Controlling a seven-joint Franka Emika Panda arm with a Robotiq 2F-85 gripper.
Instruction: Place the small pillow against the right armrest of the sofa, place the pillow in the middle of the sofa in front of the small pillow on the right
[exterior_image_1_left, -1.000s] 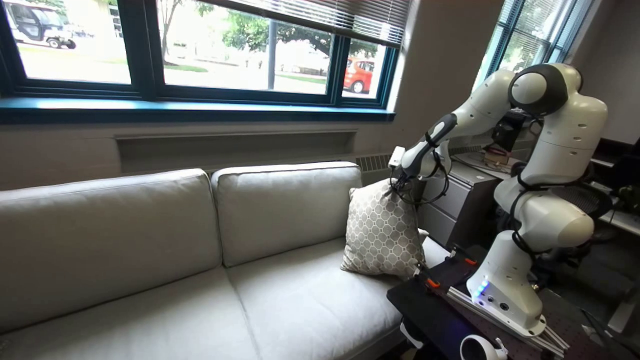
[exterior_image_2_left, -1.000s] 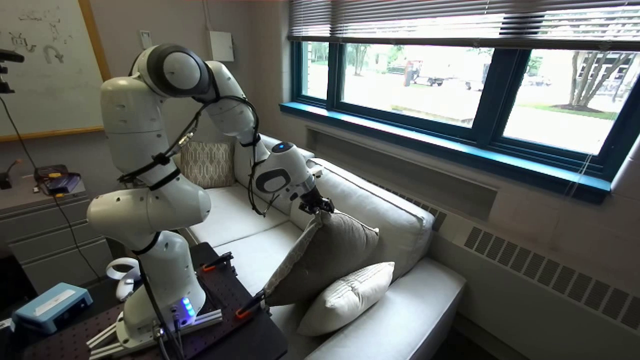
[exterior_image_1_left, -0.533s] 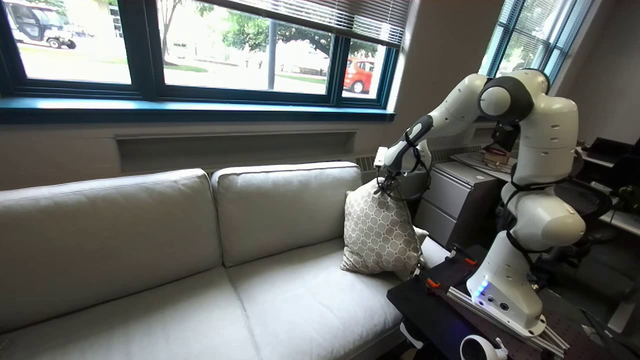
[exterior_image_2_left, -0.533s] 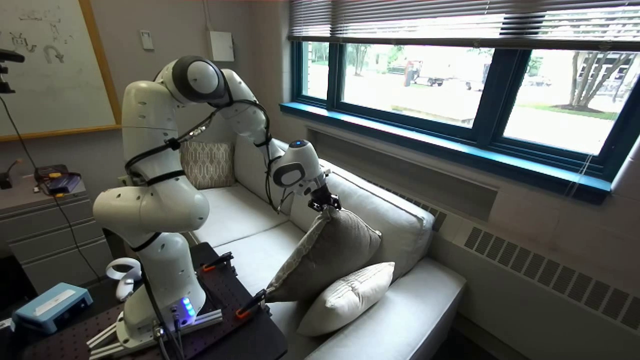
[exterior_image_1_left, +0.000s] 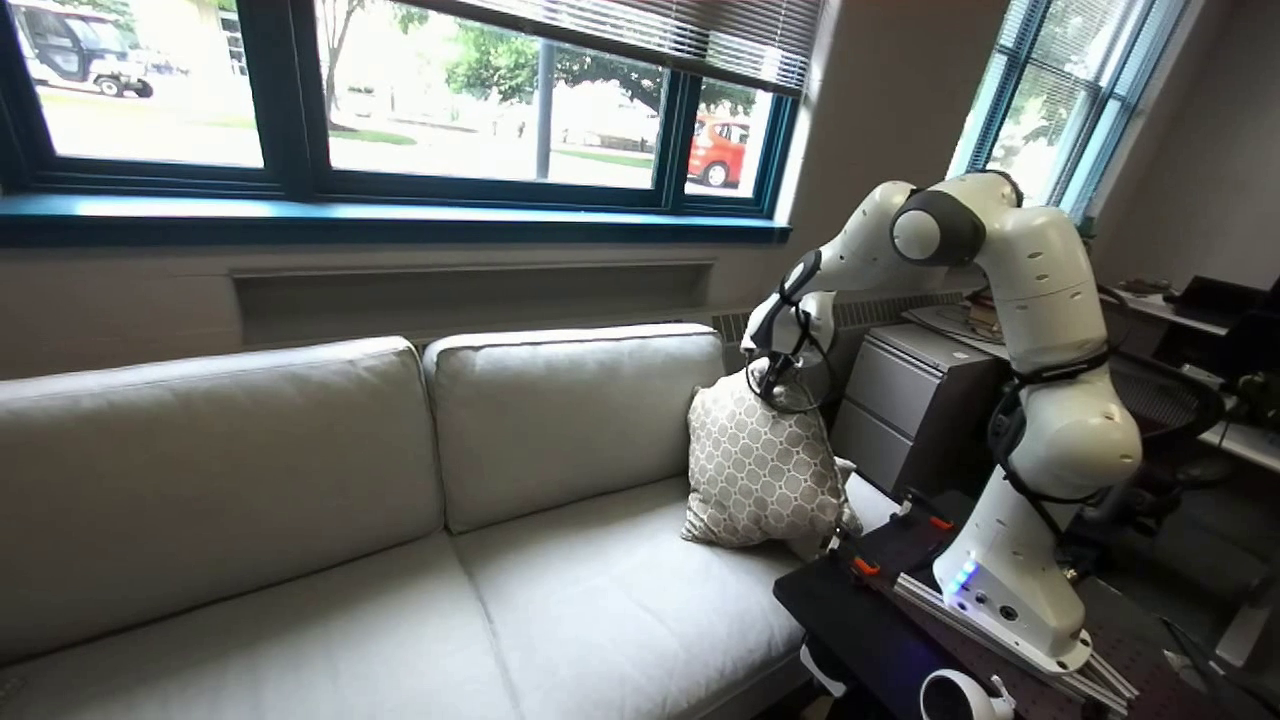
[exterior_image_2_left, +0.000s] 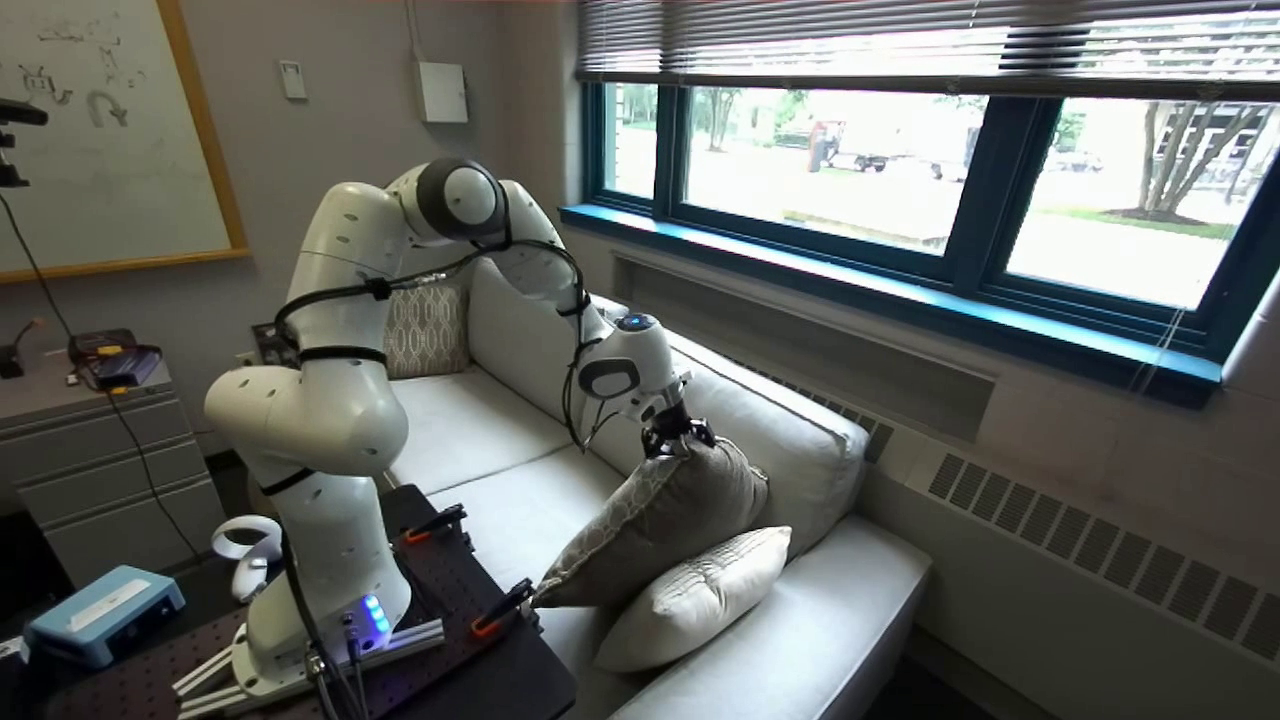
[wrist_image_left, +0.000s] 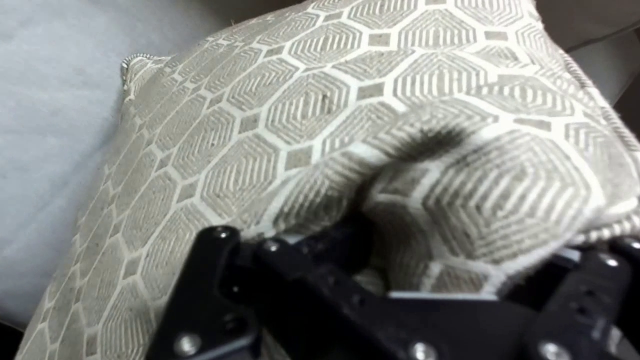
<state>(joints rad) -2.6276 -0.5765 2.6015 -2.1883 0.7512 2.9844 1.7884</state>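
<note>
Moments ago pushed the gripper (exterior_image_2_left: 682, 442) lower, with jaws apart astride a bunched corner of the patterned pillow (exterior_image_2_left: 655, 530); could not tell whether gripping. Tipped it toward the small pillow (exterior_image_2_left: 700, 600) by the right armrest (exterior_image_2_left: 835, 610): judged nearly placed in front.

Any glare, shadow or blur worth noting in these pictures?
Both exterior views: daylight washes out much of the window; in an exterior view, the near side of the large pillow is shaded; wrist view: the hand is nearly black, with dark shadow and what looks like slight blur on the large pillow beside it.
</note>
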